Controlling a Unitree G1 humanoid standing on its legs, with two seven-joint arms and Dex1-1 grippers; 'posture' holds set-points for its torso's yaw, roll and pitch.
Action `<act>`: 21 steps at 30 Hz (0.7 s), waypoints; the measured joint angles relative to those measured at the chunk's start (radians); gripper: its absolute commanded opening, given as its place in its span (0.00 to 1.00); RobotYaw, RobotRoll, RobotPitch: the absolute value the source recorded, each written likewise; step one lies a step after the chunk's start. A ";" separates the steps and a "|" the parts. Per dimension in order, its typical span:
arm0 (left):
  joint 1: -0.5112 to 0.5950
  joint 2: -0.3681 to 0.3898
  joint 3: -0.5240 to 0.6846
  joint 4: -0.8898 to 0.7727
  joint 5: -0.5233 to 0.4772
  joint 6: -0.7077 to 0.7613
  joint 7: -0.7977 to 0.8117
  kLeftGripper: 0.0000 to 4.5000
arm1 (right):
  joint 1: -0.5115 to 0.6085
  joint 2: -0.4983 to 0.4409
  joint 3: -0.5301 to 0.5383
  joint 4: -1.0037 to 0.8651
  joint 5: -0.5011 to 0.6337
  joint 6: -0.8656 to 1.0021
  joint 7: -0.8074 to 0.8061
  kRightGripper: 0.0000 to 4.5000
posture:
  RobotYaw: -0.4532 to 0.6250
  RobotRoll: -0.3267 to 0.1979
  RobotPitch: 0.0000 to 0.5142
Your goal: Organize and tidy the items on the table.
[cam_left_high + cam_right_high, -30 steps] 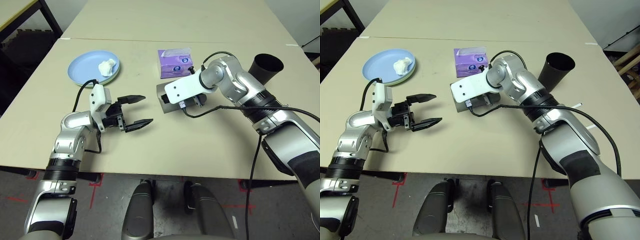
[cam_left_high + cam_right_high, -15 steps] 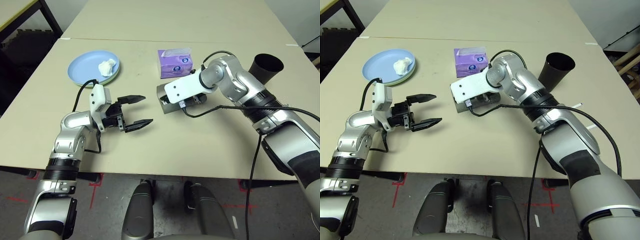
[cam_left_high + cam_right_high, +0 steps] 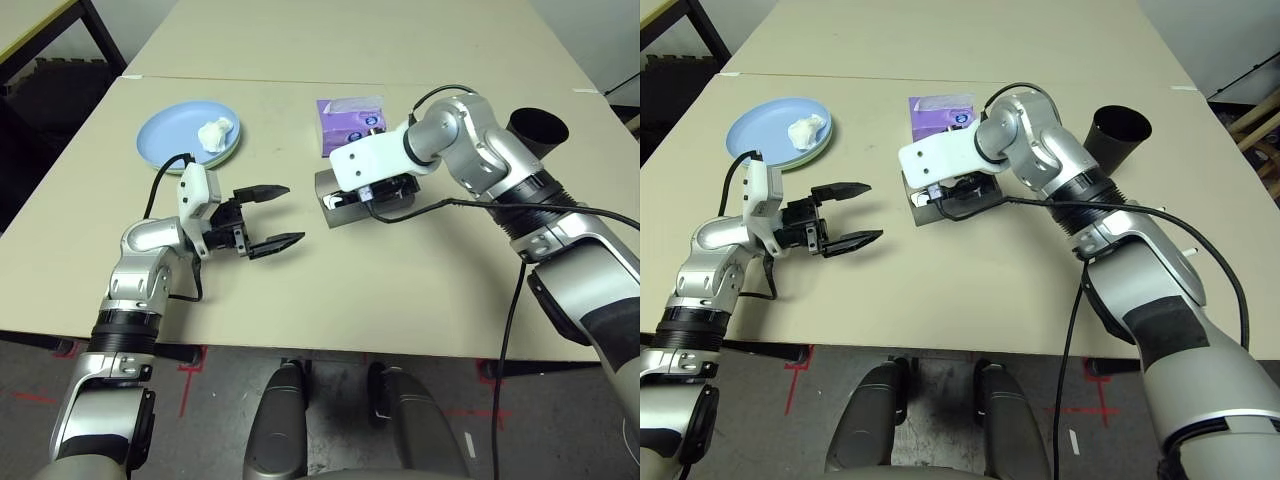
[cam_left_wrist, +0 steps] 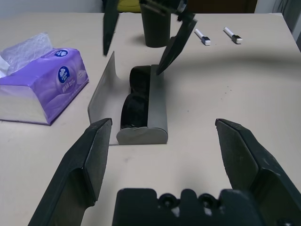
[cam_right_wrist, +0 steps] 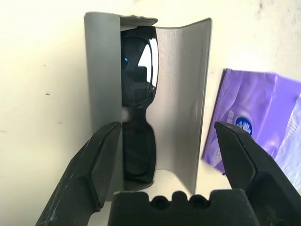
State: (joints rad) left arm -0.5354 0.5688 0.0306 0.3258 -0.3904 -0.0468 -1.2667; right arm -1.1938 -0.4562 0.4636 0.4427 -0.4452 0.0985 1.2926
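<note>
The pale beige desk [image 3: 420,290] spreads across the scene, with a second desk butted against its far edge. At far left lies the light blue plate [image 3: 170,130], stacked on a pale green plate [image 3: 228,153] whose rim peeks out at its right edge; a crumpled white tissue [image 3: 214,133] rests on the blue plate's right part. Near the middle, toward the far side, sits the purple tissue box [image 3: 350,122] with a tissue poking from its top. At far right stands the black tapered cup [image 3: 538,132], mouth upward. Just nearer than the tissue box lies the grey glasses case [image 5: 101,70], open, its lid flap standing up on the side toward the box. The black sunglasses [image 5: 140,70] lie folded inside the case's tray. Two small white markers [image 4: 233,35] lie on the desk nearer than the cup, to its right. The right pincer [image 5: 164,155] hangs above the near end of the case, fingers spread wide and holding nothing, clear of the sunglasses. The left pincer [image 3: 271,215] hovers over bare desk at left of the case, well apart from it, pointing toward it, released and empty
</note>
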 measured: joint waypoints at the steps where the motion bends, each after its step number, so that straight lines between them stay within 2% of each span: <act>1: -0.002 0.000 -0.001 0.003 0.000 0.000 0.000 1.00 | 0.008 -0.002 -0.018 -0.016 0.025 0.023 0.009 0.99 | 0.58 0.62 0.36; 6: -0.010 -0.001 -0.002 0.006 0.000 -0.003 -0.003 1.00 | 0.096 -0.007 -0.162 -0.115 0.199 0.167 0.030 0.99 | 0.57 0.62 0.36; 11: -0.021 0.001 -0.002 0.011 0.000 -0.008 -0.018 1.00 | 0.312 0.016 -0.341 -0.271 0.399 0.310 -0.055 0.99 | 0.55 0.62 0.37; 14: -0.030 0.002 -0.004 0.030 0.000 -0.009 -0.029 1.00 | 0.416 0.046 -0.406 -0.363 0.499 0.383 -0.116 0.99 | 0.55 0.62 0.37; 17: -0.039 0.002 -0.007 0.045 0.001 -0.009 -0.038 1.00 | 0.487 0.071 -0.452 -0.414 0.570 0.401 -0.177 0.99 | 0.54 0.62 0.38; 21: -0.049 0.002 -0.010 0.049 0.001 -0.010 -0.049 1.00 | 0.589 0.126 -0.520 -0.415 0.625 0.284 -0.304 0.99 | 0.54 0.62 0.38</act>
State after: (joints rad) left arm -0.5841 0.5703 0.0209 0.3747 -0.3892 -0.0567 -1.3159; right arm -0.6046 -0.3297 -0.0568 0.0277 0.1799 0.3830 0.9891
